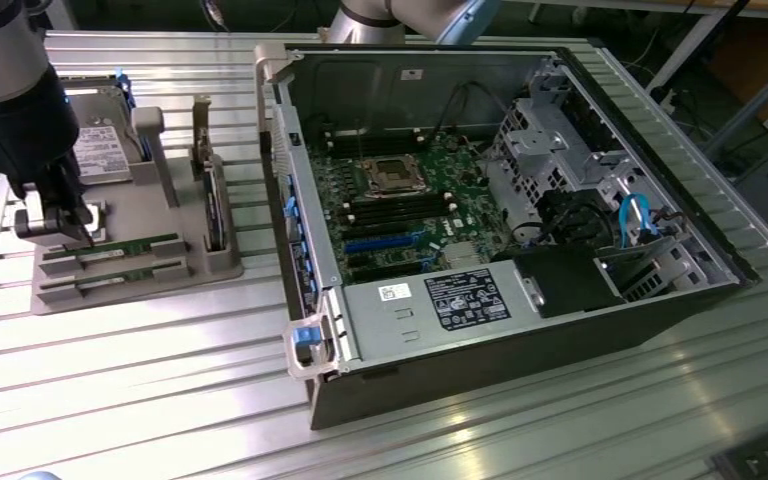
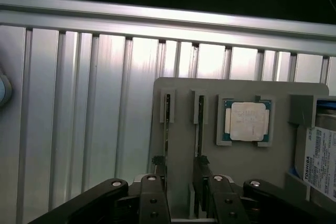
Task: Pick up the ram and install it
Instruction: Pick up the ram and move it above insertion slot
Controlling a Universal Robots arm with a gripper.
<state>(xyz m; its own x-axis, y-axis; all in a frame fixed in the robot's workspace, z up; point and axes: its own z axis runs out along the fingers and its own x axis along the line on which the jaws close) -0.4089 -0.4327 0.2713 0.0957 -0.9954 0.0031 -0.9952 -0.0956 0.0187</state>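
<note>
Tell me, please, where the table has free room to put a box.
Free: the slatted table nearer the camera than the grey tray, at the exterior view's left of the computer case. Crowded: the tray, and the narrow gap between it and the case.

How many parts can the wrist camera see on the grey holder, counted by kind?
RAM sticks: 2
CPU chip: 1
Hard drive: 1
Total: 4

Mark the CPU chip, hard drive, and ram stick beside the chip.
CPU chip [image 2: 247, 121]: wrist view, silver lid.
Hard drive [image 2: 321, 156]: wrist view, white label.
Ram stick beside the chip [image 2: 200, 129]: wrist view, long edge.
</note>
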